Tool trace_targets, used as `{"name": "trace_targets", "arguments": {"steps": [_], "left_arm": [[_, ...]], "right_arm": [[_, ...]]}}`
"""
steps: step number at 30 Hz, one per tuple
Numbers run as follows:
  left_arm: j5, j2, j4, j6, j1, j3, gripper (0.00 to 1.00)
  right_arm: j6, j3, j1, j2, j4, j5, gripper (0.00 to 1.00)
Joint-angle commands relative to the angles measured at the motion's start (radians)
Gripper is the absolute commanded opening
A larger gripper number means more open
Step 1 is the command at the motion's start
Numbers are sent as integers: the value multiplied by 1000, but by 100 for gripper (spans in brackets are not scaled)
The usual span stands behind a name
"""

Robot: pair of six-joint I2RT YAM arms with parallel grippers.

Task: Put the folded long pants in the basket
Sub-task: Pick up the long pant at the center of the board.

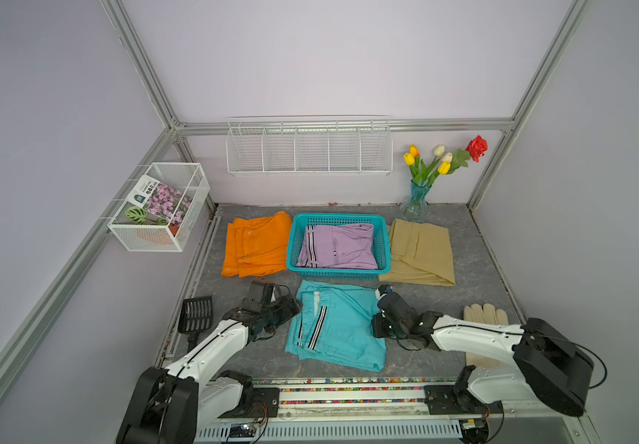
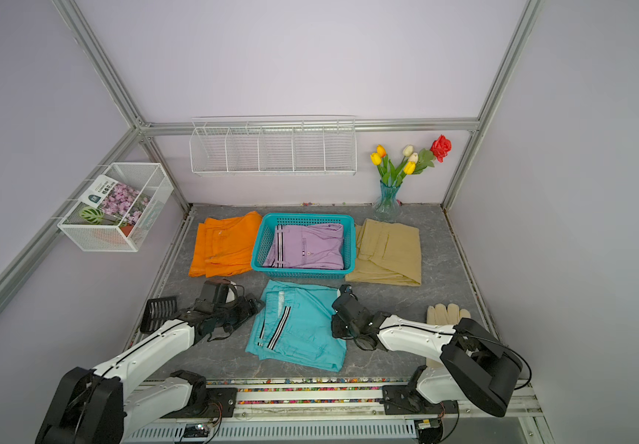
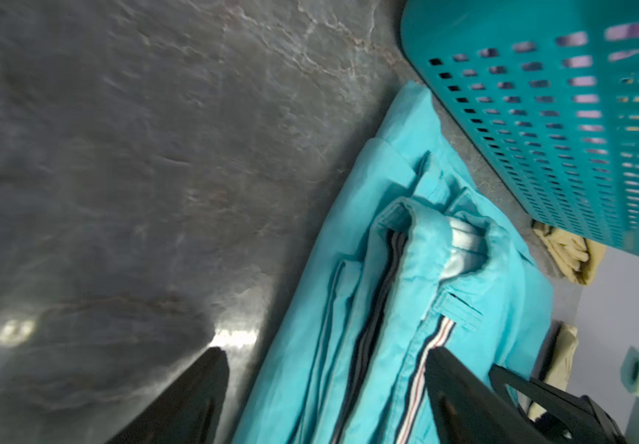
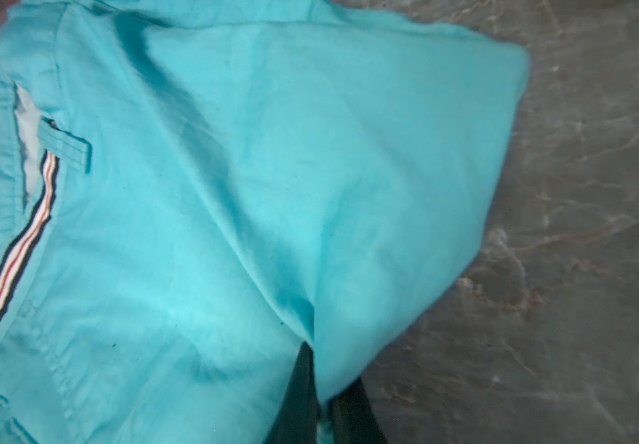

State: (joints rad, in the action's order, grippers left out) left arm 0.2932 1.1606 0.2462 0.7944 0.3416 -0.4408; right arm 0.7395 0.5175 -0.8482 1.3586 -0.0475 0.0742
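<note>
Right wrist view: right hand (image 4: 322, 388) clenched on turquoise pants (image 4: 233, 192) edge, unclear in top views; left hand (image 3: 323, 365) spread wide.

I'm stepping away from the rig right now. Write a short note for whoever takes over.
Grippers: the left gripper is open, its jaws either side of one edge of the turquoise pants, gripping nothing. The right gripper is shut on the opposite edge.
Done: the lilac pants lie in the basket.
Left: the turquoise pants lie on the table in front of the basket. The orange pants lie on one side of it and the khaki pants on the other. All three are yet to go in.
</note>
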Motion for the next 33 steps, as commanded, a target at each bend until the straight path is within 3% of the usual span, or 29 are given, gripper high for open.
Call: {"name": "trace_targets", "arguments": {"steps": [1,5,7,9,12,16,18,22,28,33], "left_arm": [[-7,94,-103,14,5,14,84],[0,163,-174,18,12,28,84],[35,190,-224,24,26,38,78],[70,218,-251,24,44,40,65],[80,241,-246,25,63,35,31],[71,248,-245,21,77,42,24],[67,254,-233,22,77,39,0],[52,204,-175,30,79,18,0],[-104,-65,68,51,168,-108,0],[-84,-172,175,54,174,-240,0]], "right_arm": [[-14,2,8,22,8,-14,0],[-15,6,8,23,8,-17,0],[-17,8,8,24,8,-18,0],[-18,14,8,29,6,-17,0],[-19,19,8,40,8,-18,0],[-20,30,9,58,9,-20,0],[-22,37,9,62,12,-26,0],[-40,54,8,28,-10,-36,0],[-97,131,-29,-117,-168,2,0],[-142,228,-73,-225,-276,-5,0]]}}
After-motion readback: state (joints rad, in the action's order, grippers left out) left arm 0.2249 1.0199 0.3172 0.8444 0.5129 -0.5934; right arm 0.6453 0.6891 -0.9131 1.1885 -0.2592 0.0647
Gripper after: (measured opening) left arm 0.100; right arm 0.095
